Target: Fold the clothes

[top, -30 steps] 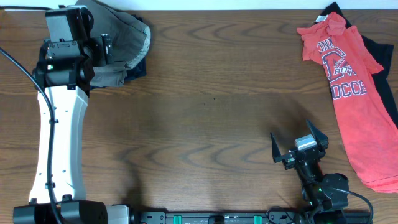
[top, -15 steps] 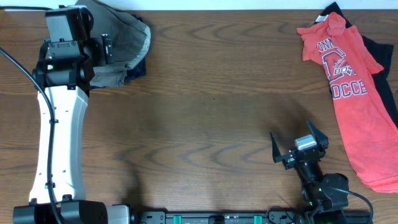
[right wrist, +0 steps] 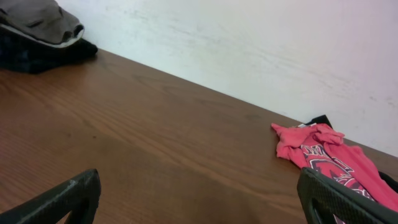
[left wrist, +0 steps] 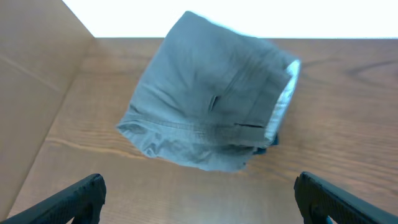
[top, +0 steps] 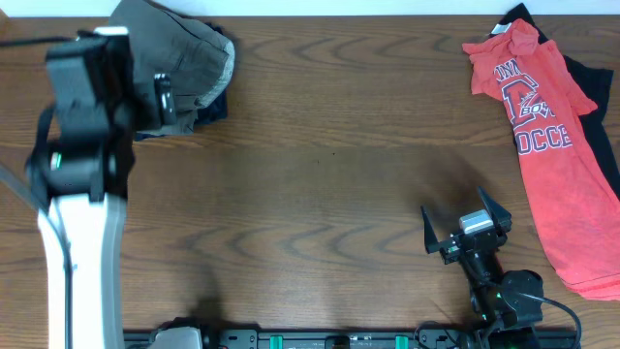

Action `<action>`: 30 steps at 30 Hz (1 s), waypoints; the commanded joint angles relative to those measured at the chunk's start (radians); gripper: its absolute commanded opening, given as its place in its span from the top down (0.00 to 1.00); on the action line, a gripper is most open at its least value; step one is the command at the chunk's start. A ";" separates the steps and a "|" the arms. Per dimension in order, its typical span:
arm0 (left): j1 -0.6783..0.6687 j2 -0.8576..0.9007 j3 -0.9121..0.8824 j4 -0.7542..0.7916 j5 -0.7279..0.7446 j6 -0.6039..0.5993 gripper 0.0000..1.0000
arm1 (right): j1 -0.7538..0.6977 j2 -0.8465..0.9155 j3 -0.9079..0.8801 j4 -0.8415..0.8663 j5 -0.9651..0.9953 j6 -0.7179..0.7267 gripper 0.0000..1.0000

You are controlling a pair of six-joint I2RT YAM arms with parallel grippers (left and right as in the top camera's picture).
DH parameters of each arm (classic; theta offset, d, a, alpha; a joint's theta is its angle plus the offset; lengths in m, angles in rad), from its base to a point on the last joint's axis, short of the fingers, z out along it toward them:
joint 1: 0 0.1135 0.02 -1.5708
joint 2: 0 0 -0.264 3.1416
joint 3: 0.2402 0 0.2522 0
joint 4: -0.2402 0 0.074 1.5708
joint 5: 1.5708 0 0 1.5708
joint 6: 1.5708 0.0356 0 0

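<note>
The grey-khaki shorts (top: pixel 189 53) lie folded at the table's far left, on top of a dark navy garment (top: pixel 215 105). In the left wrist view the shorts (left wrist: pixel 205 106) show a pale inner waistband (left wrist: pixel 283 99) at the right. My left gripper (left wrist: pixel 199 191) is open and empty, a little short of the shorts and not touching them. The red T-shirt (top: pixel 547 155) with printed lettering lies spread at the far right over a dark garment (top: pixel 593 107). My right gripper (top: pixel 463 223) is open and empty near the front edge, just left of the T-shirt (right wrist: pixel 336 162).
The wooden table (top: pixel 329 184) runs between the two cloth piles. A white wall (right wrist: pixel 249 43) stands behind the far edge. The left arm's white link (top: pixel 82 252) stretches along the left side.
My left arm has pulled back and up a little, away from the folded shorts, and looks blurred. The shorts stay put. The right arm has not moved.
</note>
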 commanded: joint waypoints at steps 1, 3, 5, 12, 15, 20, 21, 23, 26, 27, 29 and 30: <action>0.000 -0.116 -0.113 0.038 0.056 -0.012 0.02 | -0.005 -0.008 -0.004 -0.002 0.006 0.009 0.01; 0.000 -0.189 -0.206 0.101 0.061 -0.012 0.02 | -0.005 -0.008 -0.004 -0.002 0.006 0.009 0.01; 0.000 -0.278 -0.325 0.177 0.066 -0.012 0.02 | -0.005 -0.008 -0.004 -0.002 0.006 0.009 0.01; 0.000 -0.609 -0.807 0.462 0.067 -0.013 0.02 | -0.005 -0.008 -0.004 -0.002 0.006 0.009 0.01; 0.000 -0.755 -0.990 0.529 0.066 -0.038 0.02 | -0.005 -0.008 -0.004 -0.002 0.006 0.009 0.01; -0.002 -0.972 -1.220 0.626 0.066 -0.077 0.02 | -0.005 -0.008 -0.004 -0.002 0.006 0.009 0.01; -0.005 -1.023 -1.262 0.640 0.066 -0.080 0.02 | -0.005 -0.008 -0.004 -0.002 0.006 0.009 0.01; -0.011 -1.087 -1.311 0.655 0.066 -0.080 0.02 | -0.005 -0.008 -0.004 -0.002 0.006 0.009 0.01; -0.019 -1.170 -1.368 0.659 0.066 -0.084 0.02 | -0.005 -0.008 -0.004 -0.002 0.006 0.009 0.01; -0.019 -1.186 -1.379 0.659 0.066 -0.088 0.02 | -0.005 -0.008 -0.004 -0.002 0.006 0.009 0.01; -0.019 -1.212 -1.393 0.659 0.066 -0.091 0.02 | -0.005 -0.007 -0.004 -0.002 0.006 0.009 0.01; -0.019 -1.220 -1.397 0.659 0.066 -0.092 0.02 | -0.005 -0.007 -0.004 -0.002 0.006 0.009 0.01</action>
